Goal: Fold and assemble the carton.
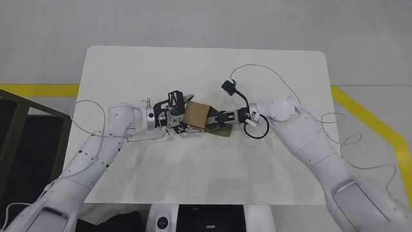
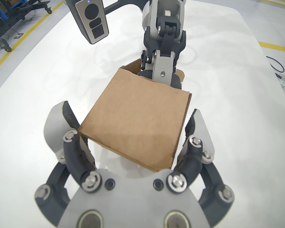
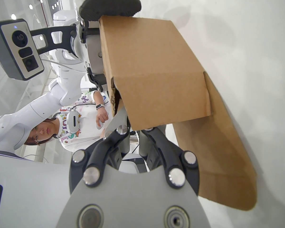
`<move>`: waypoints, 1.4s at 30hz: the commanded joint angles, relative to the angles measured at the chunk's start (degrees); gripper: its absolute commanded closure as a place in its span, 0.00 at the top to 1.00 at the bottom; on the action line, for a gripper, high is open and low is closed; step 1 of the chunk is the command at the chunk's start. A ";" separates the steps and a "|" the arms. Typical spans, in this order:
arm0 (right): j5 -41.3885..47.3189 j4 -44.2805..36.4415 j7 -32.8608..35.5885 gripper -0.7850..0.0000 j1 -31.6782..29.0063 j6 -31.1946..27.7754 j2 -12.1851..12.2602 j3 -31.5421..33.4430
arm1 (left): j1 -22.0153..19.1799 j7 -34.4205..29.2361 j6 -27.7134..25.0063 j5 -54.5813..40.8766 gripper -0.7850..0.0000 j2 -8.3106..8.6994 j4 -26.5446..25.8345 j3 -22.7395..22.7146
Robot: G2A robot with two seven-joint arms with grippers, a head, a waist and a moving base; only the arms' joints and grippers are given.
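- Carton [image 1: 199, 115]: above the middle of the table [image 1: 129, 64], well off every edge, held on its side between the two hands.
- Done, by the look of it: the flat blank is popped up into a squared sleeve. Top wall and side wall meet at clean creases.
- Not done: the long rounded flap [image 3: 218, 157] at the right-arm end is unfolded and sticks out in the air, so that end is open.
- Opposite end: can't tell whether it is closed, the top wall hides it.
- Right hand [image 2: 161, 79]: pinching a carton wall at the open end, one finger inside and one outside.
- Left hand [image 2: 131, 110]: spread wide, straddling the opposite end. One pad touches a corner, the other sits just beside the far edge. I read it as bracing, not clamping.
- Estimate: roughly halfway. Left to do: fold the rounded flap over and tuck it in.
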 commanded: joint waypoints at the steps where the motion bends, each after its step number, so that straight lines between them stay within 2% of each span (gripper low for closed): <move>1: -0.17 0.40 0.24 0.00 0.44 -0.25 -0.12 0.05 | 0.04 -0.06 -0.04 -0.01 1.00 -0.01 -0.04 -0.05; 8: -2.32 -2.81 1.07 0.00 -1.34 0.47 1.37 2.78 | 0.01 -0.21 -0.03 -0.28 1.00 -0.10 -0.19 -0.19; 17: -6.83 -13.09 -0.30 0.00 -8.76 6.46 5.49 10.92 | 0.03 -0.47 0.10 -0.60 1.00 -0.19 0.00 -0.41; 22: -8.83 -16.24 -1.35 0.00 -11.17 8.55 6.74 13.84 | 0.14 -0.64 0.28 -0.66 1.00 -0.19 0.01 -0.67; 31: -9.73 -15.26 -4.49 0.00 -9.42 7.84 6.16 12.80 | 0.55 0.82 0.72 0.97 1.00 -0.06 -1.03 -1.08; 42: -8.16 -10.50 -3.92 0.00 -6.40 6.00 4.22 8.32 | 0.73 1.21 0.82 1.79 1.00 -0.14 -0.91 -0.94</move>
